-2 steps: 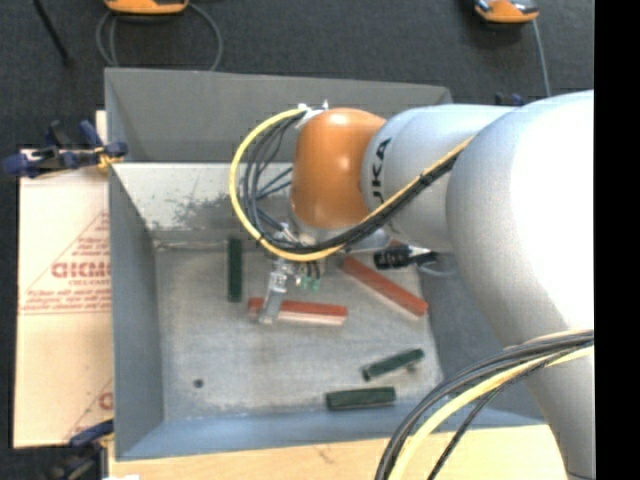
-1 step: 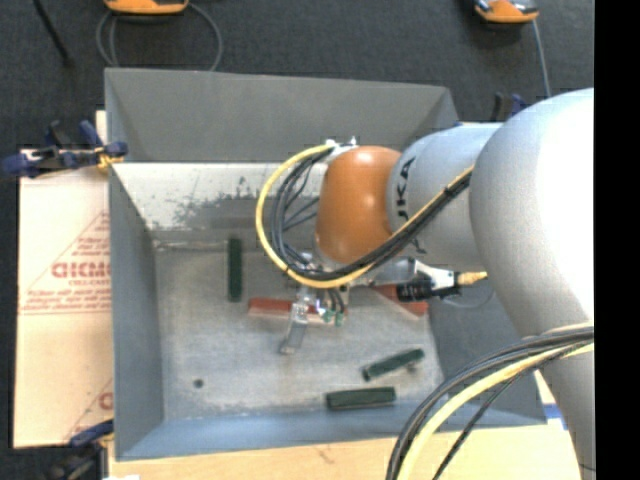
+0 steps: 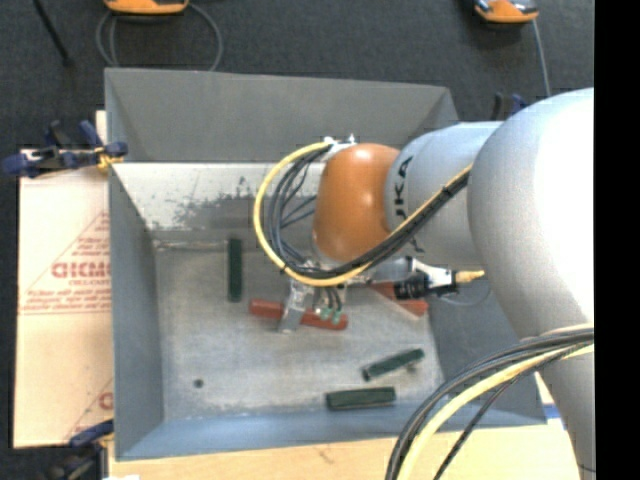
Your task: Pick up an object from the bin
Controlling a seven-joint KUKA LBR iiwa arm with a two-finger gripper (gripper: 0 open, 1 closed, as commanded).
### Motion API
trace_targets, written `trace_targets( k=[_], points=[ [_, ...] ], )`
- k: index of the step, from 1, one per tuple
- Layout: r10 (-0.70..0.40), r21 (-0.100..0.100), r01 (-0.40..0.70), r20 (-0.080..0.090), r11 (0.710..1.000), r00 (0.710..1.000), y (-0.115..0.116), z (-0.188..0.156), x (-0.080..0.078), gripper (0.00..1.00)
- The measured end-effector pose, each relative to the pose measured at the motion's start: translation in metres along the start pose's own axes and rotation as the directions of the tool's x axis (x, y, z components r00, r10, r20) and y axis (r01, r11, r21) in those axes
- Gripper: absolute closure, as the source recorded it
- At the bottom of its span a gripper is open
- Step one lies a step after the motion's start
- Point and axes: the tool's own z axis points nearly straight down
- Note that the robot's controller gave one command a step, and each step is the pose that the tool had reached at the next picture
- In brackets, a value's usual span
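**Gripper (image 3: pixel 296 314) hanging over red bar (image 3: pixel 265 310) at mid-bin**

Room is lying open to the left and near-left, where the floor of the bin (image 3: pixel 132 298) is running bare to its walls. The gripper is sitting low over the red bar's right half; how far the claw is opening, or whether it is gripping anything, cannot be told. A dark green stick (image 3: pixel 234 268) is lying just far-left of it. Two more are resting near-right: a tilted one (image 3: pixel 393 364) and a flat one (image 3: pixel 360 399). Another red piece (image 3: pixel 412 306) is peeking out from under the arm on the right.
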Motion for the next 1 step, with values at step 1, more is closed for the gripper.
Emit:
trace_targets(
  k=[1],
  points=[
    [-0.069, 0.0, 0.069, 0.007, 0.998, 0.998, -0.0041, -0.1541, 0.0329, 1.0]
  ],
)
